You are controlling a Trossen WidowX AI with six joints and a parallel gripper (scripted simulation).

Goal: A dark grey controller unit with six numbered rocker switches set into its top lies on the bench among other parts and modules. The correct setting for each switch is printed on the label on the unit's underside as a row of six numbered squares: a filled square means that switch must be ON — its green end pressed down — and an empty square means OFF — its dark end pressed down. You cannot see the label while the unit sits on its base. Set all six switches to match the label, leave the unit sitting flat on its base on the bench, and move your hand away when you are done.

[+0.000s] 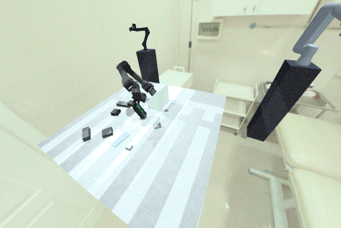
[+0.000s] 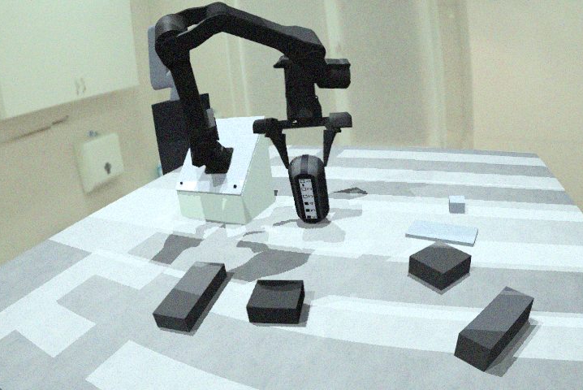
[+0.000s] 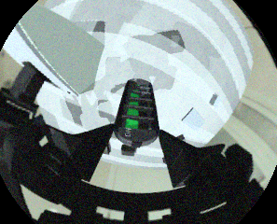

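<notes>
From the left, a white sloped stand [image 2: 224,209] carries the arm. Just right of it, the tool [image 1: 136,103] [image 2: 307,164] [image 3: 137,130] pinches the dark controller [image 1: 138,110] [image 2: 308,188] [image 3: 136,112], tipped on end over the counter [image 1: 173,150] [image 2: 370,294] [image 3: 175,93], label showing. Farther right lie a small pale cube [image 2: 456,204] and a flat pale slab [image 2: 441,232].

A white shelved cart [image 1: 235,111] stands near a padded couch [image 1: 318,145], probably cream, on beige flooring [image 1: 230,172].

Arm [image 1: 124,76] [image 2: 255,27]: matte black, thick rounded links
Shoulder [image 2: 170,34]: rounded black bulge, at ten o'clock on the arm
Wrist block [image 2: 334,73]: boxy, black, at three o'clock
Gripper [image 1: 136,101] [image 2: 307,162] [image 3: 137,130]: black crossbar, two tapering fingers
Markings: small pale patches at six o'clock, wrist view
</notes>
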